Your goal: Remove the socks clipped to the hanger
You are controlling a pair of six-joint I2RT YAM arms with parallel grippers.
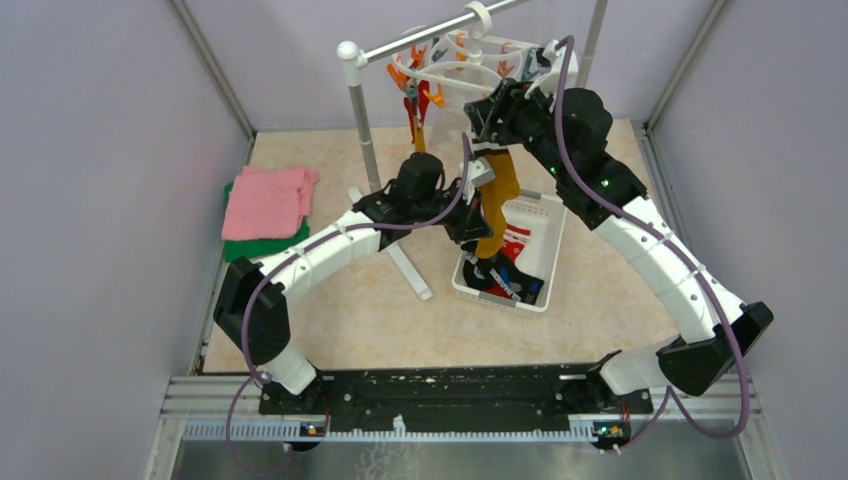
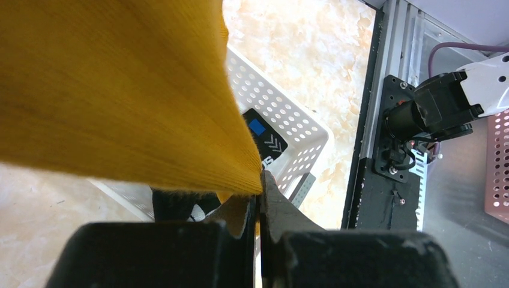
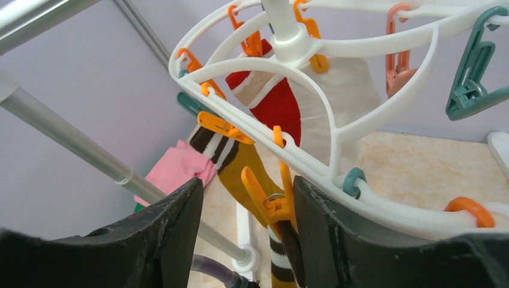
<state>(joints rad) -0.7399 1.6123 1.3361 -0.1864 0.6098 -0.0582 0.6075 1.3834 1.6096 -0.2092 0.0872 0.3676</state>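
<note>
The white oval hanger (image 1: 455, 60) (image 3: 360, 48) hangs from the rack's bar with orange and teal clips. A mustard-yellow sock (image 1: 497, 195) (image 2: 120, 90) hangs down from it over the basket. My left gripper (image 1: 470, 225) (image 2: 259, 198) is shut on the sock's lower part. My right gripper (image 1: 490, 115) (image 3: 247, 204) is open around the orange clip (image 3: 273, 201), which pinches a brown-and-white striped cuff (image 3: 282, 258). The clip lies close to the right finger (image 3: 324, 222). Another mustard sock (image 3: 240, 168), a red sock with a white cuff (image 3: 279, 108) and a white sock (image 3: 354, 102) stay clipped.
A white perforated basket (image 1: 545, 215) (image 2: 288, 126) below the hanger holds black and red socks (image 1: 510, 265). The grey pole rack (image 1: 362, 110) stands left of it. Folded pink cloth (image 1: 265, 200) lies on green cloth (image 1: 262, 247) at the left. A pink basket (image 2: 498, 168) sits beyond the table's edge.
</note>
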